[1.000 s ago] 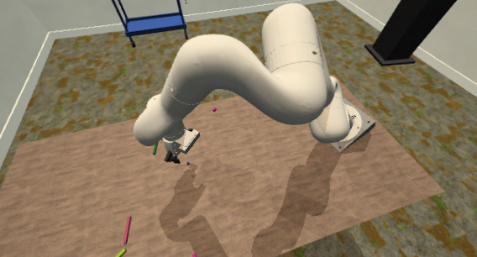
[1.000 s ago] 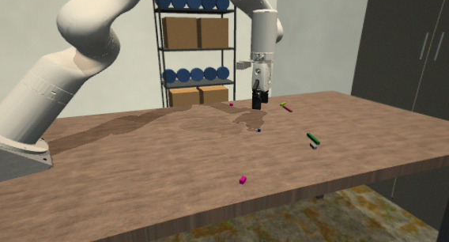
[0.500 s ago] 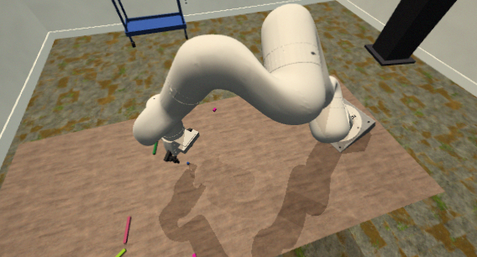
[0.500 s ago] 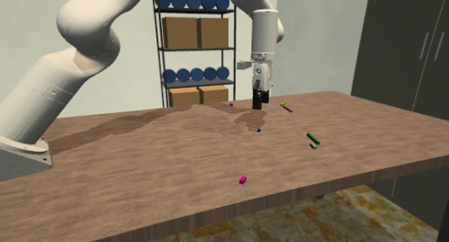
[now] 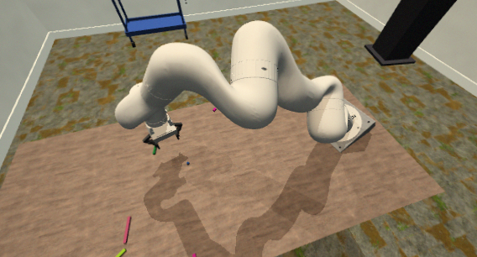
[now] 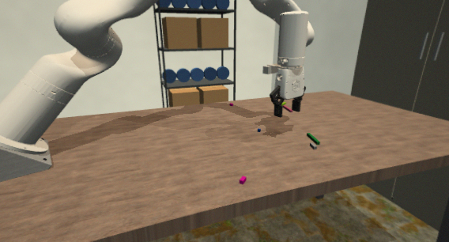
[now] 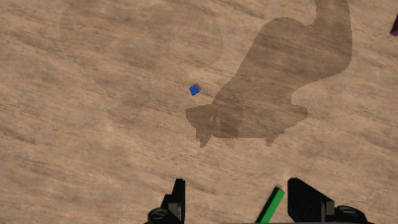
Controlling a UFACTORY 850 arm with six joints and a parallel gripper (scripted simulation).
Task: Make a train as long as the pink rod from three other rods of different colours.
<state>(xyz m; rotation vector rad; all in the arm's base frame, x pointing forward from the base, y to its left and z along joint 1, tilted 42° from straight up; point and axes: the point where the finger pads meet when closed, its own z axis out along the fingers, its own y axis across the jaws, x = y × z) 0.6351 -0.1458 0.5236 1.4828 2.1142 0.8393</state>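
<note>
Blue rod [image 7: 194, 90] is seen lying alone on the table [image 6: 138, 194], apart from the gripper [image 7: 235, 200], which hangs fully open and empty. Green rod [image 7: 270, 205] shows between the open fingers in the wrist view; it is judged the next pickup.

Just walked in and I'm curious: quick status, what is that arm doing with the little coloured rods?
Fingers wide open, empty, raised above table. Blue rod lying alone on wood; green rod beside grey rod. No train yet. Nothing blocking.
</note>
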